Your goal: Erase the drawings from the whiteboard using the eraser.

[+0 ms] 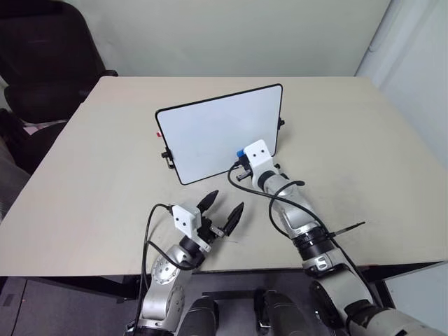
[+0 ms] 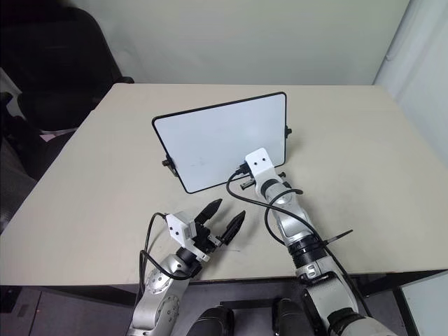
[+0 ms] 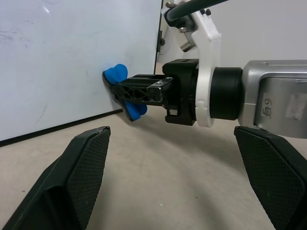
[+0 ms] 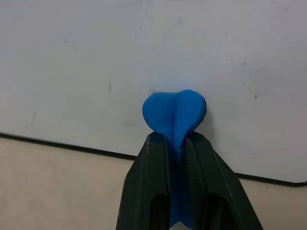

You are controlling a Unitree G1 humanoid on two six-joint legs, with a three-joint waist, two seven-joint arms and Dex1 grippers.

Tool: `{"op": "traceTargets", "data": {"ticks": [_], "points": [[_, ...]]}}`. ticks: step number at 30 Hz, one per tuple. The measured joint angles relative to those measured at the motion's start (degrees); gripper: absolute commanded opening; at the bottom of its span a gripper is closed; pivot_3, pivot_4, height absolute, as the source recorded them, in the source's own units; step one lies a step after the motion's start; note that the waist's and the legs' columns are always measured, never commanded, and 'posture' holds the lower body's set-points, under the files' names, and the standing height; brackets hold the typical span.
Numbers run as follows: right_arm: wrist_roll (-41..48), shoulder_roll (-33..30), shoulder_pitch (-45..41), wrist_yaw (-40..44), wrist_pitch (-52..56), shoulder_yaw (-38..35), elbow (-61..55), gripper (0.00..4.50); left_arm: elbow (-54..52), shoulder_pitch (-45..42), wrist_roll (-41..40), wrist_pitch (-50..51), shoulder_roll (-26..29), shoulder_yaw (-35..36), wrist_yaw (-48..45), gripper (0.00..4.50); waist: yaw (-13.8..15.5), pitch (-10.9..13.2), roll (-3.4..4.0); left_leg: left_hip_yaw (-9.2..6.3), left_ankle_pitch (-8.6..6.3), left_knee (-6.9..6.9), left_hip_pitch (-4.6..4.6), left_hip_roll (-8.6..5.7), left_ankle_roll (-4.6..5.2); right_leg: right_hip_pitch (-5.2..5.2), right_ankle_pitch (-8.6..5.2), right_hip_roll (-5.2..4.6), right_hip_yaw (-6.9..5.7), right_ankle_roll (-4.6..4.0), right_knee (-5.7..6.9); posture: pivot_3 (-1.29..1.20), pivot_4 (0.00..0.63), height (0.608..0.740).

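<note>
**Eraser pinched and pressed to the board's lower edge**

Beige tabletop (image 1: 84,182) fills the room's foreground, with a dark chair (image 1: 42,63) at ten o'clock beyond its corner and a pale wall behind. Near the table's centre the whiteboard (image 1: 210,133) stands propped, leaning back, its black frame resting on the table.

No blue squiggle is plain on the board; only faint grey smudges show, so most of the drawing looks already gone, as a judgement.

Eraser (image 4: 175,115): small, light, and soft, judging by how its blue body bulges and folds where it is squeezed. It should give under pressure rather than slip, so a pinch across its middle, leaving the wiping face free, suits it. The board is light and merely propped, so a hard push could tip or slide it.

Right gripper (image 4: 176,158) has its fingers together on the eraser, clamping it tight, and the eraser's front meets the board's surface just above the bottom frame, at about five o'clock on the board.

Left gripper (image 1: 222,210) hovers over the table at six o'clock from the board, fingers apart, holding nothing.
</note>
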Motion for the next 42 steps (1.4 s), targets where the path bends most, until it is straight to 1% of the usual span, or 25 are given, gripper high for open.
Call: {"op": "traceTargets", "data": {"ticks": [3, 7, 9, 11, 12, 13, 16, 18, 19, 21, 25, 27, 28, 29, 34, 36, 37, 39, 42], "points": [[1.96, -2.59, 3.24, 5.03, 4.25, 0.25, -8.28, 0.21, 0.28, -0.23, 0.06, -0.05, -0.2, -0.05, -0.01, 4.5, 0.19, 0.0, 0.0, 0.0, 0.03, 0.0, -0.08, -0.01, 0.19, 0.0, 0.03, 0.0, 0.0, -0.12, -0.01, 0.0, 0.15, 0.74], [7.28, -10.17, 7.28, 14.83, 13.38, 0.99, -22.47, 0.21, 0.71, -0.54, 0.13, -0.06, -0.34, -0.12, -0.06, 4.5, 0.67, 0.0, -0.01, 0.06, -0.09, 0.03, -0.11, -0.05, 0.23, 0.11, -0.02, 0.01, -0.01, -0.23, -0.06, 0.0, 0.15, 0.74], [11.31, -16.68, 9.13, 20.62, 20.74, 1.17, -29.28, 0.21, 0.85, -0.66, 0.2, -0.06, -0.52, -0.45, -0.07, 4.5, 0.91, -0.01, -0.02, 0.1, -0.03, 0.1, -0.11, -0.1, 0.1, 0.22, -0.16, 0.02, -0.01, -0.04, -0.09, 0.0, 0.15, 0.74], [15.37, -23.1, 10.46, 25.43, 27.92, 0.62, -33.93, 0.21, 1.01, -0.63, 0.41, -0.06, -0.5, -0.66, -0.07, 4.5, 1.01, -0.02, -0.04, 0.18, 0.09, 0.14, -0.1, -0.11, -0.14, 0.29, -0.49, 0.02, 0.02, 0.48, -0.14, 0.0, 0.15, 0.74], [17.6, -25.87, 11.04, 27.36, 31.53, -0.34, -36.0, 0.21, 1.07, -0.65, 0.55, -0.06, -0.49, -0.72, -0.09, 4.5, 1.08, -0.02, -0.04, 0.22, 0.09, 0.15, -0.09, -0.12, -0.15, 0.32, -0.5, 0.04, 0.03, 0.5, -0.14, 0.0, 0.15, 0.74], [18.94, -27.28, 11.36, 28.39, 33.56, -1.31, -37.32, 0.21, 1.14, -0.7, 0.61, -0.06, -0.48, -0.81, -0.11, 4.5, 1.01, -0.02, -0.04, 0.24, 0.09, 0.15, -0.05, -0.11, -0.15, 0.33, -0.51, 0.07, 0.04, 0.51, -0.13, 0.0, 0.15, 0.74], [22.8, -32.16, 12.88, 31.24, 36.5, -4.15, -40.2, 0.21, 1.27, -0.83, 0.92, -0.07, -0.53, -1.26, -0.52, 4.5, 1.09, -0.02, -0.05, 0.25, 0.08, 0.14, -0.02, -0.09, -0.13, 0.52, -0.53, 0.21, 0.09, 0.54, -0.13, 0.0, 0.15, 0.74], [23.77, -34.7, 13.72, 31.72, 37.4, -6.53, -40.06, 0.21, 1.51, -0.85, 1.24, -0.07, -0.64, -1.58, -0.83, 4.5, 1.14, -0.02, -0.06, 0.23, -0.07, 0.14, 0.13, -0.08, 0.15, 0.68, -0.53, 0.3, 0.12, 0.54, -0.15, 0.0, 0.15, 0.74], [24.01, -35.14, 13.74, 31.44, 38.14, -7.74, -39.11, 0.21, 1.7, -0.86, 1.32, -0.08, -0.76, -1.65, -0.84, 4.5, 1.11, 0.0, -0.08, 0.23, -0.17, 0.14, 0.41, -0.06, 0.36, 0.76, -0.53, 0.34, 0.19, 0.54, -0.16, 0.0, 0.15, 0.74], [23.94, -35.57, 13.68, 29.98, 39.7, -8.92, -36.18, 0.21, 1.95, -0.89, 1.46, -0.12, -0.96, -1.68, -0.84, 4.5, 1.09, 0.01, -0.11, 0.2, -0.2, 0.14, 0.76, -0.02, 0.43, 1.11, -0.54, 0.45, 0.29, 0.55, -0.18, 0.0, 0.15, 0.74], [22.43, -35.93, 13.72, 27.1, 40.3, -8.9, -31.53, 0.21, 2.65, -1.41, 1.84, -0.29, -1.23, -1.65, -0.94, 4.5, 1.06, 0.02, -0.11, 0.14, -0.21, 0.13, 0.88, 0.02, 0.44, 1.2, -0.55, 0.64, 0.57, 0.57, -0.22, 0.0, 0.15, 0.74], [21.75, -34.82, 13.64, 25.22, 40.01, -8.88, -29.67, 0.87, 3.12, -1.93, 1.9, -0.34, -1.3, -1.65, -0.99, 4.5, 1.03, 0.02, -0.11, 0.16, -0.23, 0.11, 0.94, 0.01, 0.46, 1.2, -0.55, 0.76, 0.79, 0.57, -0.22, 0.0, 0.15, 0.74], [21.59, -34.51, 13.58, 24.71, 39.61, -8.74, -29.25, 1.08, 3.19, -1.96, 1.95, -0.35, -1.34, -1.66, -1.0, 4.5, 1.03, 0.02, -0.1, 0.2, -0.24, 0.09, 0.96, 0.0, 0.49, 1.19, -0.56, 0.8, 0.97, 0.58, -0.22, 0.0, 0.15, 0.74], [21.31, -34.51, 13.53, 24.34, 39.26, -8.53, -28.95, 1.41, 3.2, -1.96, 1.99, -0.38, -1.4, -1.67, -1.0, 4.5, 1.03, 0.02, -0.1, 0.22, -0.26, 0.08, 0.97, -0.02, 0.52, 1.19, -0.57, 0.85, 1.09, 0.62, -0.22, 0.0, 0.15, 0.74], [20.7, -34.8, 14.48, 24.03, 36.33, -8.08, -29.01, 3.28, 3.21, -1.92, 2.17, -0.72, -1.42, -1.63, -0.99, 4.5, 1.06, 0.02, -0.1, 0.31, -0.46, 0.1, 0.93, -0.11, 0.71, 1.17, -0.69, 0.89, 1.38, 0.8, -0.25, 0.0, 0.15, 0.74], [20.62, -35.46, 15.91, 24.13, 33.44, -8.28, -30.25, 3.92, 3.2, -1.82, 2.26, -0.81, -1.42, -1.63, -0.96, 4.5, 1.1, 0.02, -0.1, 0.31, -0.54, 0.09, 0.91, -0.11, 0.76, 1.16, -0.77, 0.89, 1.4, 0.88, -0.26, 0.0, 0.15, 0.74], [20.84, -35.56, 16.99, 24.53, 30.9, -9.35, -31.24, 3.92, 3.19, -1.71, 2.39, -0.85, -1.42, -1.64, -0.84, 4.5, 1.14, 0.02, -0.1, 0.33, -0.58, 0.09, 0.88, -0.11, 0.77, 1.14, -0.82, 0.89, 1.4, 0.9, -0.26, 0.0, 0.15, 0.74], [23.11, -35.03, 18.97, 25.96, 26.69, -13.71, -34.31, 3.92, 3.07, -0.96, 2.52, -0.96, -1.48, -1.64, -0.49, 4.5, 1.2, 0.02, -0.08, 0.42, -0.66, 0.1, 0.86, -0.12, 0.86, 1.11, -0.97, 0.89, 1.46, 0.95, -0.25, 0.0, 0.15, 0.74], [28.25, -31.9, 21.25, 28.0, 20.72, -20.44, -39.74, 3.92, 2.85, -0.15, 2.47, -0.97, -1.55, -1.61, 0.2, 4.5, 1.21, 0.01, -0.1, 0.55, -0.79, 0.12, 0.91, -0.1, 0.94, 1.13, -1.14, 1.0, 1.5, 0.95, -0.23, 0.0, 0.15, 0.74]]}}
